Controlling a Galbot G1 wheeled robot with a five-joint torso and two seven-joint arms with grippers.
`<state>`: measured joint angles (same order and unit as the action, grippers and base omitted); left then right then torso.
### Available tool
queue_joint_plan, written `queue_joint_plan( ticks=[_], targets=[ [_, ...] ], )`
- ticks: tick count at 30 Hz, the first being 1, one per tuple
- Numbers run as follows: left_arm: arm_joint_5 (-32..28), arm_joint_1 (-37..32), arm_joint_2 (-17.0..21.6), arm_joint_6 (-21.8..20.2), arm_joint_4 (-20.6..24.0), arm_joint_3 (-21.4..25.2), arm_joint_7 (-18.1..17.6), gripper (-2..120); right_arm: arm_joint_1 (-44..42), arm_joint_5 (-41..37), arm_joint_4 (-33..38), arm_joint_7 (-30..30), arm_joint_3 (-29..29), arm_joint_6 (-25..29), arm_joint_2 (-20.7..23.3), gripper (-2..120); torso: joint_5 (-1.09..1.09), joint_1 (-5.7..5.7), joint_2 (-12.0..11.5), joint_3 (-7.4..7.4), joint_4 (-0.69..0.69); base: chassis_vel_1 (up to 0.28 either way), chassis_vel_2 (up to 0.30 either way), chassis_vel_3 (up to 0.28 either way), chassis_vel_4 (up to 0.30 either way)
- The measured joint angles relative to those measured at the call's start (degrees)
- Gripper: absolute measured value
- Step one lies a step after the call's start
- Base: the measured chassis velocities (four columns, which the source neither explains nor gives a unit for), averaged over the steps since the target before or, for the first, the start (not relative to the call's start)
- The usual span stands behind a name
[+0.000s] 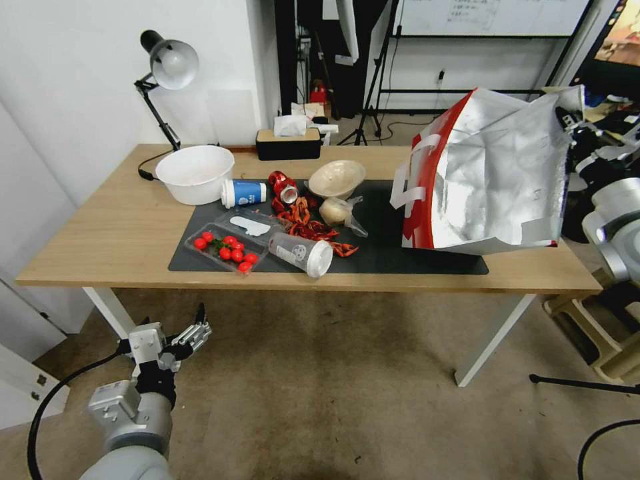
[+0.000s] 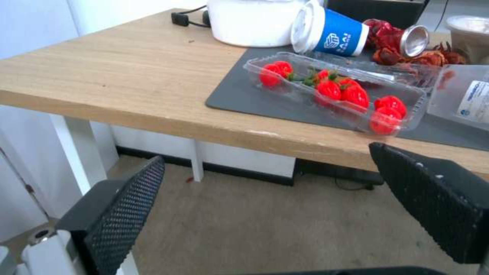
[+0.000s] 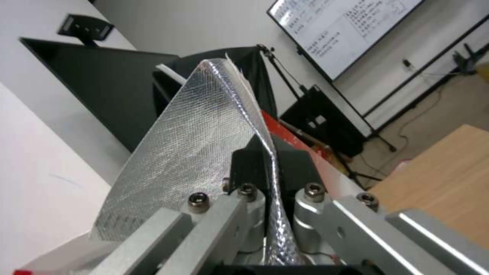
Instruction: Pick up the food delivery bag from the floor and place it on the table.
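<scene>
Closest to my head camera is my left arm, low at the near left over the floor (image 1: 320, 373); the left gripper (image 1: 193, 330) hangs below the table's front edge with its black fingers (image 2: 122, 214) spread well apart and nothing between them. From there I go by size; the table (image 1: 113, 227) spans the scene, light wood on white legs, with a dark grey mat (image 1: 393, 257) across its middle. The food delivery bag (image 1: 487, 180) sits on the right end of that mat, tilted, its foil lining facing me and its red side and white handles toward the clutter; its base rests on the mat as far as I can see. My right gripper (image 3: 272, 214) is up at the bag's top right edge; in the right wrist view its fingers are pinched together on a fold of the foil. Left of the bag I see a white bowl (image 1: 195, 173); a clear tray of red tomatoes (image 2: 336, 91); a clear cup (image 1: 301, 253) tipped over; a blue cup (image 2: 331, 34) on its side; a crushed red can (image 1: 283, 187).
</scene>
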<state>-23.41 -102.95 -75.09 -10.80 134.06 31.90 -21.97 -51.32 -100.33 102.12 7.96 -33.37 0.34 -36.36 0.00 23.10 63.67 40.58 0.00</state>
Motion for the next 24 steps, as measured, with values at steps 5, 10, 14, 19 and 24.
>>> queue_joint_plan(
  ticks=[5,10,14,19,24],
  targets=[
    [0.1,0.0,-0.1,0.0,0.1,0.0,0.0,100,0.2,0.4,-0.6,2.2,0.0,-1.8,1.2,0,0.00,0.00,0.0,0.00,0.00,0.000,0.000,0.000,0.000],
    [0.3,-0.2,-0.3,0.1,0.3,-0.1,0.0,100,0.1,0.1,-0.9,2.8,-0.2,-3.0,1.6,0,0.00,0.00,0.0,0.00,-0.01,0.000,0.000,0.000,0.000],
    [0.5,-0.3,-0.4,0.1,0.5,-0.1,0.0,100,0.1,0.3,-1.0,4.1,-0.2,-3.4,1.6,0,0.01,0.00,0.0,-0.01,-0.01,0.000,0.000,0.000,0.000],
    [0.5,-0.5,-0.4,0.2,0.8,0.1,0.0,100,1.1,1.2,-1.3,5.2,-0.1,-3.2,1.7,16,0.01,0.00,0.0,0.00,-0.01,0.000,0.000,0.000,0.000],
    [0.6,-0.7,-0.5,0.3,0.9,0.1,0.1,100,2.4,1.4,-1.9,5.3,0.6,-2.6,1.7,34,0.01,-0.01,0.0,0.00,0.00,0.000,0.000,0.000,0.000]
  ],
)
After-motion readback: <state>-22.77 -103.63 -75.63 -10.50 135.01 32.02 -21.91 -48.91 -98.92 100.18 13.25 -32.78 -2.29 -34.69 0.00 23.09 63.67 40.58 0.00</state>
